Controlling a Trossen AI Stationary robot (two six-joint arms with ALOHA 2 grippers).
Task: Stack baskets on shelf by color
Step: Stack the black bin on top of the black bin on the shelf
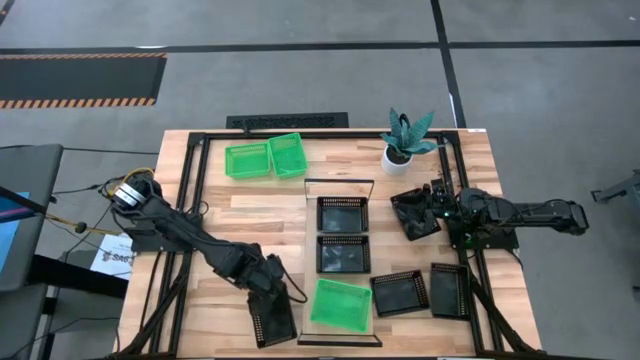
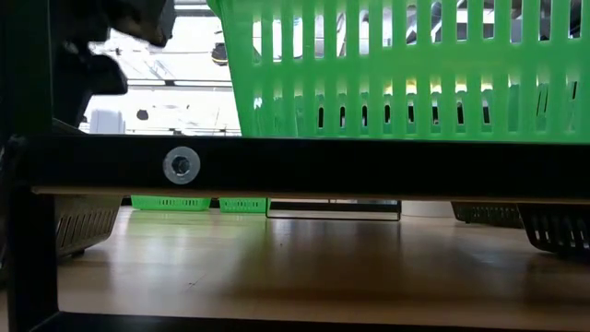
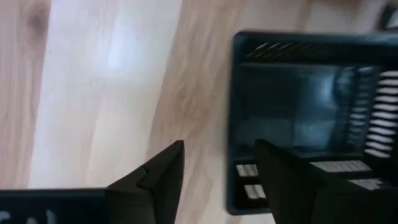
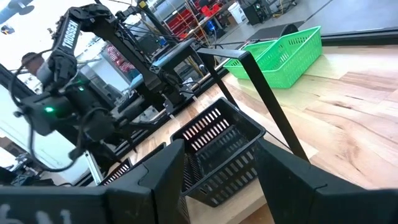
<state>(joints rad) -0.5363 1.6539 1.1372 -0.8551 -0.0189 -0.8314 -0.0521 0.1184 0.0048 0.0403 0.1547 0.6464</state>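
Note:
The shelf runs from far to near at mid-table. It carries two black baskets and a green basket at its near end. Two green baskets rest on the table at far left. My left gripper is open above a black basket by the near edge. One finger is over bare wood, the other over the basket's inside. My right gripper is open, with a black basket on the shelf between and ahead of its fingers. My left gripper comes from above, with the black basket's side wall between its open fingers; I cannot tell whether either finger touches it. My right gripper comes level from the table's right at the black basket's right end; I cannot tell whether the fingers touch it.
Two more black baskets lie near right of the shelf. A white potted plant stands at the far edge. Black frame rails run along both sides of the table. Bare wood lies left of the shelf.

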